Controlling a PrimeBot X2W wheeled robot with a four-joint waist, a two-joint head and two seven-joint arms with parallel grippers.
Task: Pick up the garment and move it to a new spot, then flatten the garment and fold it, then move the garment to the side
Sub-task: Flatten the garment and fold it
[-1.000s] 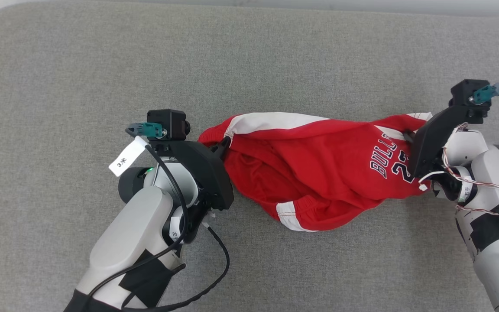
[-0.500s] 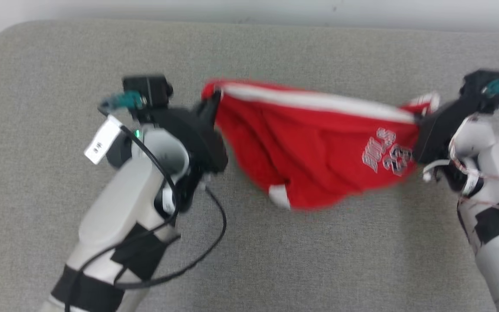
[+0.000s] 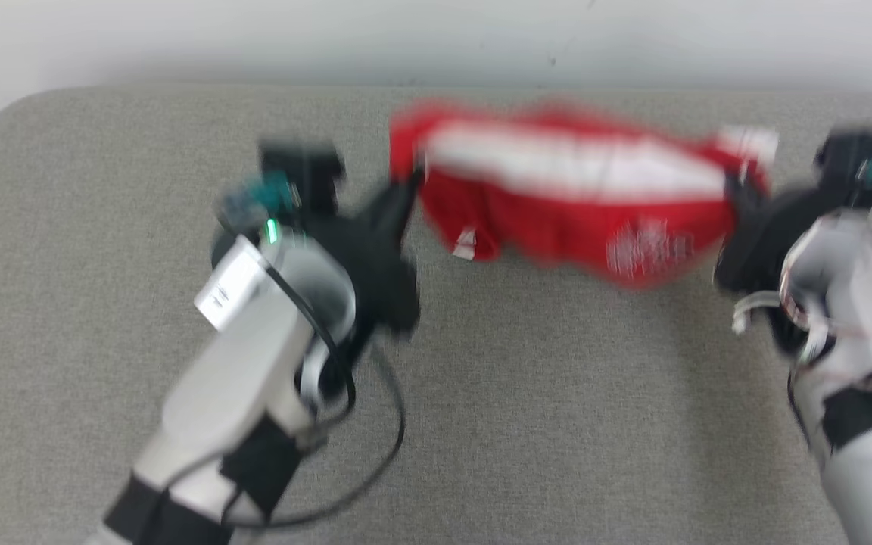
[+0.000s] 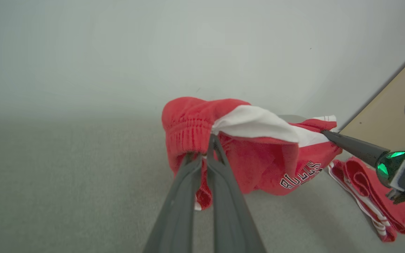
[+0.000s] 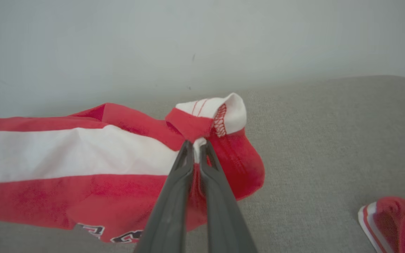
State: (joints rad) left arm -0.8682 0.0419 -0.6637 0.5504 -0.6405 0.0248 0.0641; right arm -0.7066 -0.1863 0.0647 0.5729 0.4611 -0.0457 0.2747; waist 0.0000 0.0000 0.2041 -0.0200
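Note:
The garment point(image 3: 572, 197) is a pair of red shorts with a white side stripe and white lettering, stretched in the air between both arms above the grey surface point(image 3: 527, 393). My left gripper point(image 3: 406, 189) is shut on its elastic waistband end point(image 4: 188, 130), fingers pinched together in the left wrist view. My right gripper point(image 3: 739, 193) is shut on the hem end point(image 5: 202, 123), gripping red and white cloth. The head view is blurred by motion.
A second red and white garment point(image 4: 367, 189) lies folded near the right edge of the grey surface, also seen as red cloth point(image 5: 396, 221) in the right wrist view. A pale wall point(image 3: 436, 38) runs behind the far edge.
The right gripper closed on the hem. Both arms lifted the garment off the surface and carried it toward the far edge, stretching it into a band.

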